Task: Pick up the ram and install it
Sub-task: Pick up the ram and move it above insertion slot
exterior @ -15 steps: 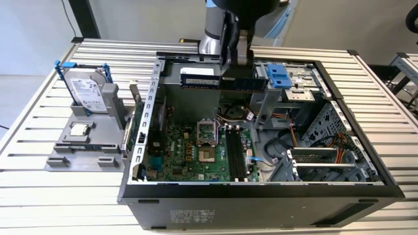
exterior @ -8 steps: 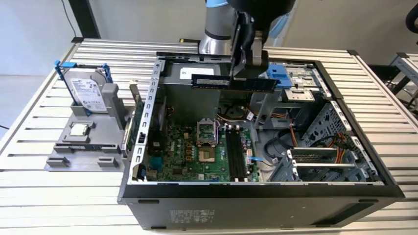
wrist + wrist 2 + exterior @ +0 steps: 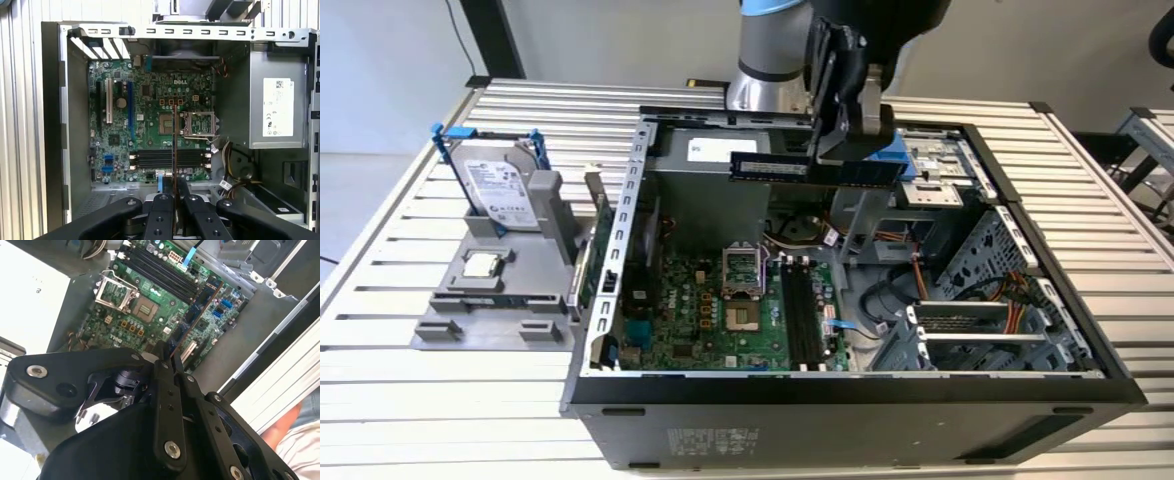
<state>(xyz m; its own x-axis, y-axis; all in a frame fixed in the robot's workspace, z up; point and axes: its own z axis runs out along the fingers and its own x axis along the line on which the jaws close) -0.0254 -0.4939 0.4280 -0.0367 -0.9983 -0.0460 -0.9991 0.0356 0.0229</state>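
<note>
The gripper (image 3: 175, 189) is closed down to a narrow gap on the ram (image 3: 175, 150), its two black fingers pinching the board's flat faces near the middle. In the first wrist view the ram shows edge-on as a thin dark line reaching out from the fingertips. In the exterior view the stick (image 3: 811, 170) hangs level in the air under the gripper (image 3: 843, 156), above the far part of the open computer case (image 3: 854, 386), touching nothing but the fingers.

Below it lies the green motherboard (image 3: 150, 100). Its row of black memory slots (image 3: 170, 159) runs crosswise to the held ram and is well apart from it. Just beside the slots sits the processor socket (image 3: 200, 124), its metal frame lifted. Past that, against the case wall, is the grey power supply (image 3: 280, 100) with a white label.

Outside the case, toward the exterior view's left, a grey holder (image 3: 494, 310) stands on the slatted table (image 3: 400, 400). A small square processor chip (image 3: 483, 265) rests on it, and farther back a silver hard drive (image 3: 500, 185) with blue rails stands upright.
</note>
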